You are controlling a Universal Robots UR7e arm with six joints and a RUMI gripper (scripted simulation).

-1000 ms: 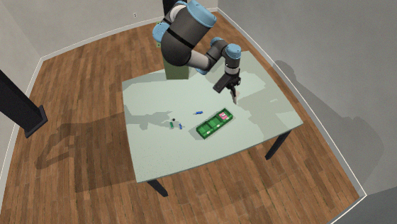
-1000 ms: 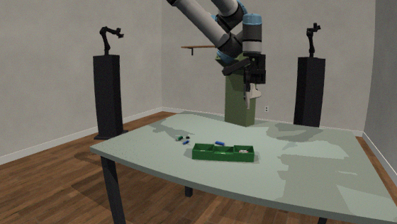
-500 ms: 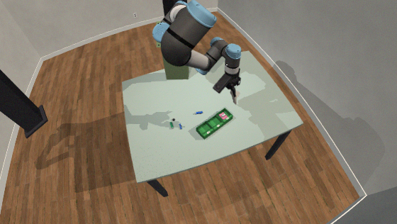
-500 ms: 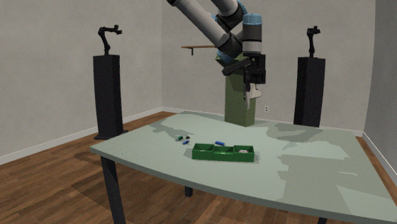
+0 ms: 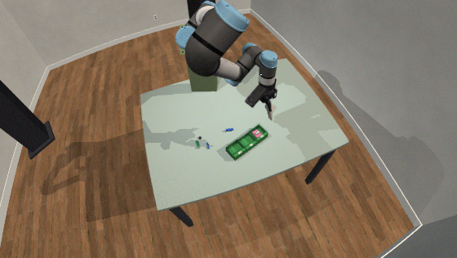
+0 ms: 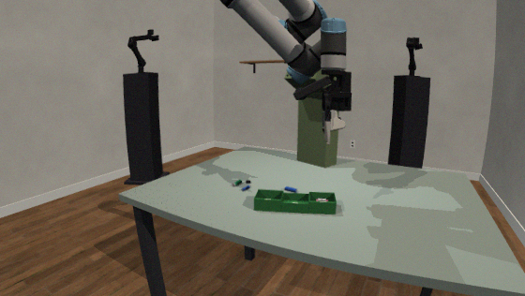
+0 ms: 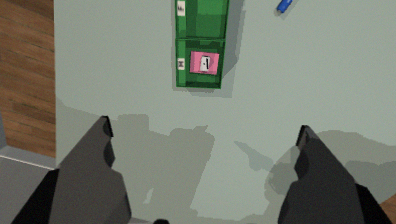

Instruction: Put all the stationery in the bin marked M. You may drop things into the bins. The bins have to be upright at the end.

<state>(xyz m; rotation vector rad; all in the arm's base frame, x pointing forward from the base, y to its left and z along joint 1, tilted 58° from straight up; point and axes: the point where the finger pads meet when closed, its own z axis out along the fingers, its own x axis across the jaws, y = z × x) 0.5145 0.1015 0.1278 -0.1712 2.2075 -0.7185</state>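
Note:
A green tray of three bins (image 5: 247, 141) lies on the table; it also shows in the exterior view (image 6: 295, 201) and the wrist view (image 7: 200, 42). Its end bin, marked M, holds a pink item (image 7: 205, 62) that also shows in the top view (image 5: 257, 132). A blue item (image 5: 228, 130) lies just beyond the tray and shows at the wrist view's top (image 7: 284, 5). A green item (image 5: 197, 144), a small blue item (image 5: 207, 145) and a small black item (image 5: 200, 137) lie together farther left. My gripper (image 5: 268, 110) (image 6: 329, 131) (image 7: 204, 121) hangs open and empty high above the table, beyond the tray's M end.
The arm's green pedestal (image 6: 315, 131) stands at the table's back edge. Two black camera posts (image 6: 142, 126) (image 6: 409, 119) stand behind the table. The table's edge and the wood floor show at the wrist view's left (image 7: 25, 75).

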